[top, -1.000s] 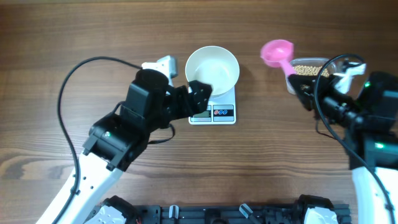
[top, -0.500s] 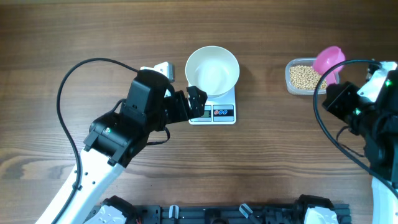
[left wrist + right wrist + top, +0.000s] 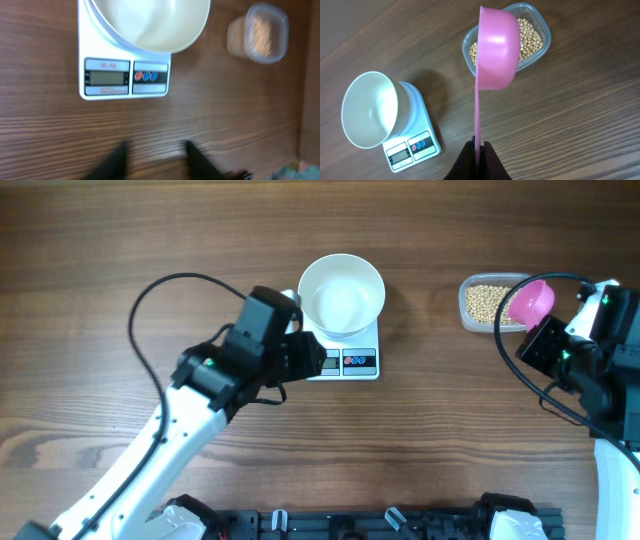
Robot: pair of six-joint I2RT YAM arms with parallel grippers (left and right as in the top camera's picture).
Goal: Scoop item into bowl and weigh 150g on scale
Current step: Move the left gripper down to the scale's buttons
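Note:
The white bowl (image 3: 341,295) stands empty on the white scale (image 3: 352,361); the left wrist view shows the bowl (image 3: 150,22) and the scale (image 3: 125,77) just ahead. My left gripper (image 3: 308,361) hovers at the scale's front left corner. In its own view the left gripper (image 3: 156,147) is blurred, its jaws apart with only wood between them. The beans (image 3: 485,302) lie in a clear tub (image 3: 542,32). My right gripper (image 3: 479,146) is shut on the handle of the pink scoop (image 3: 495,50), which is turned on edge over the tub's right end, pink scoop (image 3: 530,301).
Wooden table all round. The left arm's black cable (image 3: 150,295) loops over the table at the left. A dark rail (image 3: 340,525) runs along the front edge. The clear tub (image 3: 260,35) sits well to the right of the scale.
My right gripper carried the pink scoop from left of the tub to over its right end. My left gripper drew back from the bowl's rim to the scale's corner, its jaws narrowing.

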